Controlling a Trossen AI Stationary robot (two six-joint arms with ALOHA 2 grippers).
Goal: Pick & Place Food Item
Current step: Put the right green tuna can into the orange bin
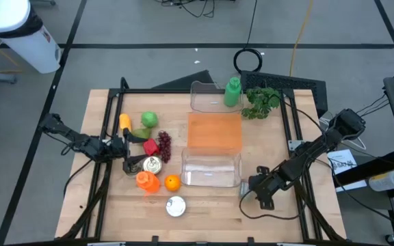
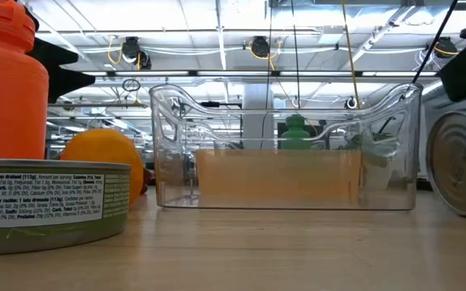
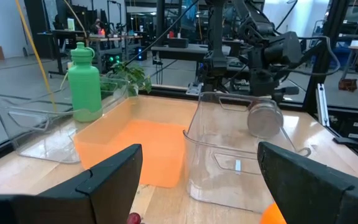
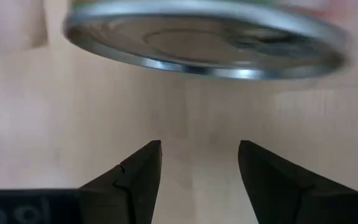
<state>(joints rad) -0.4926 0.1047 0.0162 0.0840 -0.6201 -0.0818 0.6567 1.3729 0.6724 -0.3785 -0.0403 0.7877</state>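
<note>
1. At the table's near right edge, the right gripper (image 4: 197, 149) is held low over the wooden tabletop (image 1: 279, 147) with its two fingers parted and nothing between them. A silver metal can (image 4: 204, 34), lying on its side with its round end turned toward the fingers, is seen just ahead of the tips and is not yet enclosed. This can is judged to be the food item being approached, and the low, downward-pointing pose appears chosen so that the can may be taken from above.

2. On the left side of the table, the left gripper (image 1: 120, 147) is kept waiting beside the cluster of food, its fingers spread wide and empty.

3. Between the two arms, a clear plastic bin (image 1: 211, 169) is set at the near end of an open orange bin (image 1: 214, 130); a second clear plastic bin (image 1: 207, 96) is placed at the far end. Either could be meant as the drop point; which one cannot be told.

4. Around the left gripper are gathered a green apple (image 1: 149, 119), a red pepper (image 1: 150, 147), dark red grapes (image 1: 164, 142), a labelled tin can (image 1: 152, 164), an orange plastic bottle (image 1: 147, 181) and a round orange fruit (image 1: 172, 182).

5. A green plastic bottle (image 1: 232, 92) and a leafy green bunch (image 1: 262, 101) are stood well apart from the right gripper. The near bin's wall, just beside the can, is judged the main thing in the way.
</note>
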